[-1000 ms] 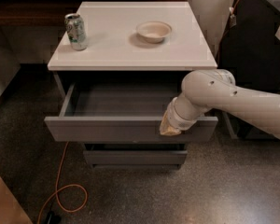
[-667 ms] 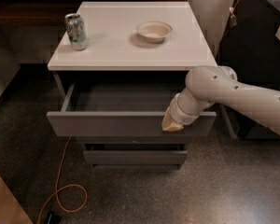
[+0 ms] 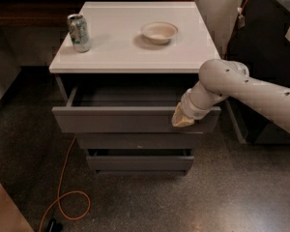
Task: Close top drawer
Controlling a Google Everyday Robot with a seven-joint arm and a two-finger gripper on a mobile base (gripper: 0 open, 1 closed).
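An orange cable point(image 3: 63, 197) is seen looped on the speckled floor at the near left. Above the two lower drawer fronts point(image 3: 140, 162), the top drawer point(image 3: 121, 120) is found partly pulled out of the cabinet, with its grey floor showing. The hand point(image 3: 182, 120) is set against the right end of its front panel; it is clenched. Farther back, a can point(image 3: 79, 32) and a bowl point(image 3: 159, 32) are carried, well apart, by the white surface point(image 3: 135, 52).
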